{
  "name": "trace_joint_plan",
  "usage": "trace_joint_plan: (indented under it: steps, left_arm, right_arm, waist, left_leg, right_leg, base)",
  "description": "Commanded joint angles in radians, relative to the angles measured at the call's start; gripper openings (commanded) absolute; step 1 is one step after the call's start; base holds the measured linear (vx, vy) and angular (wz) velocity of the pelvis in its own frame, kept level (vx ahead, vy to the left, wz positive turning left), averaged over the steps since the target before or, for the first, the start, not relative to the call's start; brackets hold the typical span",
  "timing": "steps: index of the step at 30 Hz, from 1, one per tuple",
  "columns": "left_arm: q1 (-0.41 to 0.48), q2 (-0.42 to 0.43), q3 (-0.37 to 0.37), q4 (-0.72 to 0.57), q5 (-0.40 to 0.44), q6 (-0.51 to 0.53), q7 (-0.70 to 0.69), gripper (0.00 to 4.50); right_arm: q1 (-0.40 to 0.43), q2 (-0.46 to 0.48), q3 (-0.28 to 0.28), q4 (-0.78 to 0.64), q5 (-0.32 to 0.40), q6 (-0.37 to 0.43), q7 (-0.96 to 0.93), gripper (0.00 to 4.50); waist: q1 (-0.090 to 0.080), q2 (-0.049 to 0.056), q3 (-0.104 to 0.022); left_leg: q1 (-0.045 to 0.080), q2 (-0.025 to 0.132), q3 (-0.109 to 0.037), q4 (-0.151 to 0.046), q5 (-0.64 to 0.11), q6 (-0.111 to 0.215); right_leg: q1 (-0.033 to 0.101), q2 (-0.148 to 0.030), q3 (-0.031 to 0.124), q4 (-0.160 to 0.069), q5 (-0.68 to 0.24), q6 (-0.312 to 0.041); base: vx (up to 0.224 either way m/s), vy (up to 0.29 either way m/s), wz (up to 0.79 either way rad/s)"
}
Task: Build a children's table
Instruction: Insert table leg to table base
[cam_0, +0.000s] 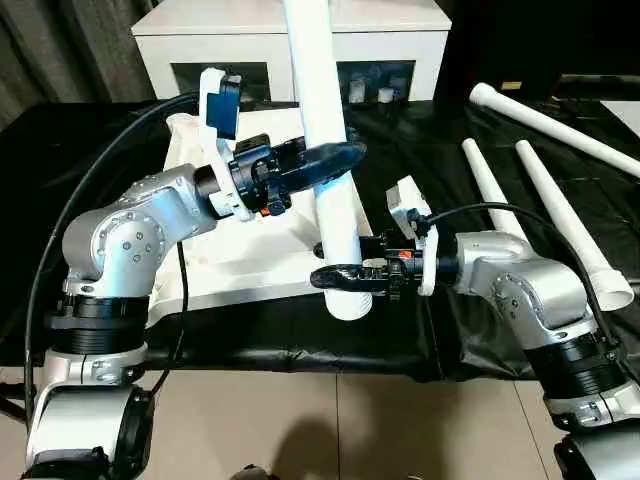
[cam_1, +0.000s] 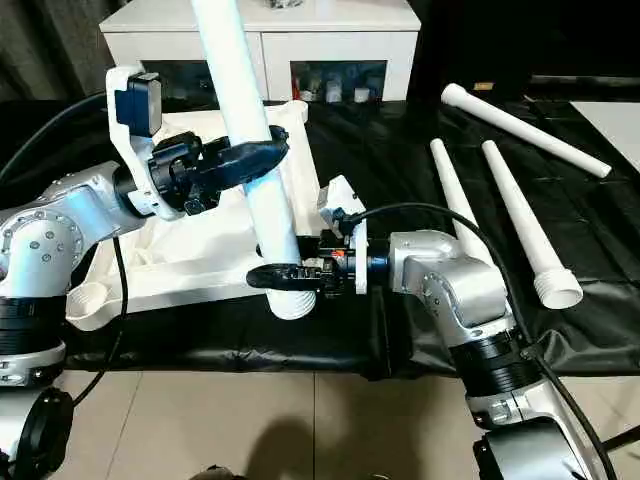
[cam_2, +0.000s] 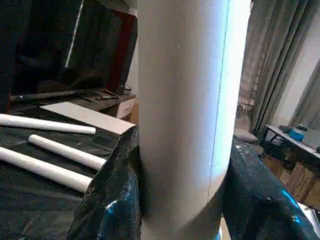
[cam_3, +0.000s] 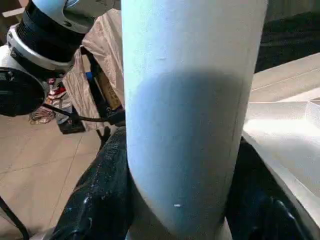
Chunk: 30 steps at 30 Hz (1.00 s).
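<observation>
Both grippers are on one white leg (cam_0: 325, 130), held upright, tilted slightly, over the near right corner of the upside-down table top (cam_0: 215, 262). Left gripper (cam_0: 335, 160) clenches the leg mid-shaft; right gripper (cam_0: 340, 277) wraps it just above its wide lower end, fingers closing round the tube. Both wrist views show black fingers flanking the tube, so grasping the leg on both sides.

Leg's bottom end hangs at the top's near right edge, over black cloth (cam_0: 400, 330); cannot tell whether it is over a socket or already touching one. Three spare legs (cam_0: 555, 215) lie to the right on the cloth, well apart. White cabinet (cam_0: 290, 45) stands at the far side.

Step in hand, as I judge: seating the leg in the corner socket. To do it well: bring the leg vertical first, centre its end over the socket, keep the low grip steering and the high grip steadying, push straight down. Risk: tilted entry jams or slides the top.
</observation>
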Motion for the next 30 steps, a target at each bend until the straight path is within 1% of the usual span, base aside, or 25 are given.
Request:
trace_joint_plan:
  steps: [1, 2, 3, 4, 6, 8, 9, 10, 11, 12, 13, 14, 15, 16, 17, 19, 20, 23, 24, 25, 26, 30]
  left_arm:
    - [-0.012, -0.008, -0.011, 0.03, 0.058, -0.031, 0.053, 1.79]
    - [-0.028, -0.025, 0.001, 0.072, 0.096, -0.053, 0.13, 2.14]
    - [-0.036, -0.034, 0.005, 0.093, 0.118, -0.068, 0.168, 2.49]
    - [-0.044, -0.042, 0.01, 0.114, 0.141, -0.084, 0.207, 2.49]
    - [-0.047, -0.054, 0.01, 0.131, 0.173, -0.104, 0.262, 2.51]
    - [-0.035, -0.069, -0.014, 0.121, 0.233, -0.144, 0.323, 2.78]
    - [-0.03, -0.083, -0.019, 0.119, 0.263, -0.163, 0.371, 2.9]
    - [-0.03, -0.085, -0.019, 0.118, 0.266, -0.165, 0.375, 2.93]
    - [-0.028, -0.099, -0.016, 0.119, 0.279, -0.16, 0.421, 2.92]
    - [-0.023, -0.118, -0.014, 0.122, 0.295, -0.173, 0.46, 2.92]
    - [-0.022, -0.126, -0.011, 0.125, 0.298, -0.175, 0.474, 3.09]
    - [-0.02, -0.134, -0.006, 0.129, 0.293, -0.169, 0.484, 2.74]
    - [-0.02, -0.136, -0.004, 0.13, 0.291, -0.166, 0.489, 2.62]
    - [-0.02, -0.139, -0.002, 0.132, 0.292, -0.165, 0.497, 2.64]
    - [-0.019, -0.147, 0.002, 0.127, 0.275, -0.156, 0.489, 2.61]
    - [-0.016, -0.154, 0.003, 0.115, 0.257, -0.149, 0.473, 2.4]
    - [-0.015, -0.166, 0.013, 0.108, 0.235, -0.135, 0.473, 2.28]
    - [-0.013, -0.18, 0.023, 0.095, 0.213, -0.116, 0.474, 2.09]
    - [-0.012, -0.18, 0.022, 0.091, 0.21, -0.11, 0.473, 2.09]
    - [-0.012, -0.182, 0.025, 0.089, 0.204, -0.108, 0.473, 1.94]
    - [-0.012, -0.183, 0.027, 0.088, 0.2, -0.107, 0.473, 1.9]
    - [-0.013, -0.177, 0.04, 0.076, 0.165, -0.081, 0.452, 1.84]
  right_arm:
    - [-0.013, 0.01, -0.023, -0.003, -0.019, -0.022, -0.052, 1.91]
    - [-0.02, 0.03, -0.033, 0.014, -0.05, -0.055, -0.111, 1.91]
    - [-0.024, 0.041, -0.039, 0.024, -0.065, -0.071, -0.141, 1.9]
    - [-0.028, 0.053, -0.044, 0.035, -0.081, -0.087, -0.174, 1.9]
    - [-0.033, 0.075, -0.053, 0.047, -0.101, -0.112, -0.222, 1.9]
    - [-0.037, 0.105, -0.064, 0.058, -0.114, -0.133, -0.277, 1.9]
    - [-0.039, 0.116, -0.068, 0.063, -0.118, -0.141, -0.297, 1.9]
    - [-0.039, 0.117, -0.068, 0.063, -0.118, -0.141, -0.299, 1.9]
    - [-0.041, 0.125, -0.07, 0.067, -0.124, -0.149, -0.315, 1.89]
    - [-0.044, 0.135, -0.07, 0.077, -0.136, -0.163, -0.337, 1.89]
    - [-0.046, 0.139, -0.069, 0.082, -0.144, -0.171, -0.348, 1.89]
    - [-0.049, 0.143, -0.066, 0.092, -0.157, -0.182, -0.36, 1.89]
    - [-0.05, 0.143, -0.066, 0.095, -0.16, -0.184, -0.363, 1.89]
    - [-0.051, 0.145, -0.066, 0.099, -0.164, -0.188, -0.366, 1.89]
    - [-0.053, 0.146, -0.064, 0.104, -0.171, -0.192, -0.368, 1.89]
    - [-0.054, 0.149, -0.063, 0.108, -0.176, -0.196, -0.372, 1.89]
    - [-0.055, 0.15, -0.061, 0.109, -0.179, -0.198, -0.372, 1.89]
    - [-0.056, 0.153, -0.058, 0.114, -0.185, -0.203, -0.375, 1.89]
    - [-0.057, 0.154, -0.059, 0.115, -0.187, -0.205, -0.376, 1.89]
    - [-0.058, 0.156, -0.059, 0.117, -0.189, -0.208, -0.377, 1.89]
    - [-0.058, 0.157, -0.059, 0.119, -0.191, -0.21, -0.377, 1.89]
    - [-0.06, 0.157, -0.066, 0.123, -0.196, -0.214, -0.377, 1.89]
  waist:
    - [-0.003, 0.002, -0.084]
    - [-0.004, 0.002, -0.084]
    - [-0.003, 0.004, -0.084]
    - [-0.003, 0.001, -0.084]
    - [-0.005, 0.0, -0.085]
    - [-0.006, 0.002, -0.086]
    - [-0.007, 0.004, -0.089]
    - [-0.007, 0.003, -0.089]
    - [-0.006, 0.003, -0.091]
    - [-0.005, 0.004, -0.091]
    - [-0.005, 0.001, -0.09]
    - [-0.004, 0.002, -0.092]
    - [-0.004, 0.001, -0.091]
    - [-0.003, 0.0, -0.091]
    - [-0.004, 0.0, -0.089]
    - [-0.003, 0.001, -0.088]
    - [-0.003, 0.0, -0.088]
    - [-0.004, 0.0, -0.087]
    - [-0.004, 0.001, -0.086]
    - [-0.005, 0.001, -0.086]
    - [-0.005, 0.001, -0.086]
    - [-0.006, 0.004, -0.086]
  left_leg:
    - [0.013, 0.005, 0.001, -0.069, -0.165, 0.013]
    - [0.015, 0.004, 0.003, -0.068, -0.164, 0.008]
    - [0.017, 0.005, 0.003, -0.068, -0.171, 0.004]
    - [0.015, 0.004, 0.001, -0.069, -0.172, -0.004]
    - [0.015, 0.003, 0.001, -0.07, -0.172, -0.012]
    - [0.013, 0.002, 0.0, -0.07, -0.164, -0.012]
    - [0.012, 0.004, -0.001, -0.069, -0.15, -0.008]
    - [0.01, 0.004, -0.001, -0.068, -0.139, -0.004]
    - [0.011, 0.004, -0.001, -0.066, -0.133, -0.003]
    - [0.009, 0.004, -0.001, -0.066, -0.122, 0.003]
    - [0.009, 0.003, -0.001, -0.066, -0.121, 0.007]
    - [0.01, 0.003, 0.0, -0.065, -0.119, 0.01]
    - [0.01, 0.002, 0.0, -0.065, -0.122, 0.011]
    - [0.01, 0.002, 0.001, -0.065, -0.127, 0.014]
    - [0.011, 0.002, 0.001, -0.066, -0.135, 0.016]
    - [0.011, 0.002, 0.002, -0.066, -0.141, 0.016]
    - [0.011, 0.002, 0.002, -0.066, -0.146, 0.015]
    - [0.012, 0.003, 0.002, -0.068, -0.163, 0.014]
    - [0.012, 0.004, 0.001, -0.068, -0.165, 0.013]
    - [0.012, 0.003, 0.001, -0.068, -0.168, 0.014]
    - [0.013, 0.004, 0.001, -0.069, -0.17, 0.014]
    - [0.013, 0.003, 0.0, -0.069, -0.163, 0.013]
  right_leg:
    - [0.062, -0.031, 0.031, -0.07, -0.141, -0.234]
    - [0.06, -0.031, 0.032, -0.072, -0.148, -0.23]
    - [0.057, -0.033, 0.033, -0.074, -0.155, -0.231]
    - [0.06, -0.034, 0.032, -0.074, -0.164, -0.224]
    - [0.062, -0.031, 0.031, -0.073, -0.168, -0.21]
    - [0.064, -0.032, 0.031, -0.074, -0.165, -0.201]
    - [0.064, -0.032, 0.031, -0.071, -0.139, -0.204]
    - [0.065, -0.032, 0.031, -0.069, -0.112, -0.21]
    - [0.065, -0.032, 0.031, -0.066, -0.094, -0.215]
    - [0.066, -0.032, 0.03, -0.063, -0.069, -0.222]
    - [0.066, -0.031, 0.03, -0.064, -0.064, -0.226]
    - [0.066, -0.032, 0.03, -0.064, -0.063, -0.229]
    - [0.066, -0.031, 0.03, -0.064, -0.064, -0.231]
    - [0.066, -0.032, 0.03, -0.065, -0.07, -0.231]
    - [0.065, -0.031, 0.03, -0.067, -0.082, -0.231]
    - [0.064, -0.031, 0.03, -0.068, -0.097, -0.23]
    - [0.064, -0.032, 0.031, -0.069, -0.105, -0.23]
    - [0.064, -0.032, 0.03, -0.072, -0.125, -0.229]
    - [0.063, -0.032, 0.03, -0.072, -0.128, -0.227]
    - [0.063, -0.032, 0.03, -0.072, -0.132, -0.224]
    - [0.062, -0.032, 0.03, -0.073, -0.138, -0.221]
    - [0.062, -0.03, 0.03, -0.071, -0.12, -0.222]
  base:
    - [0.0, 0.0, 0.0]
    - [0.0, 0.0, 0.0]
    - [0.0, 0.0, 0.0]
    - [0.0, 0.0, 0.0]
    - [0.0, 0.0, 0.0]
    - [0.0, 0.0, 0.0]
    - [0.0, 0.0, 0.0]
    - [0.0, 0.0, 0.0]
    - [0.0, 0.0, 0.0]
    - [0.0, 0.0, 0.0]
    - [0.0, 0.0, 0.0]
    - [0.0, 0.0, 0.0]
    - [0.0, 0.0, 0.0]
    - [0.0, 0.0, 0.0]
    - [0.0, 0.0, 0.0]
    - [0.0, 0.0, 0.0]
    - [0.0, 0.0, 0.0]
    - [0.0, 0.0, 0.0]
    - [0.0, 0.0, 0.0]
    - [0.0, 0.0, 0.0]
    - [0.0, 0.0, 0.0]
    - [0.0, 0.0, 0.0]
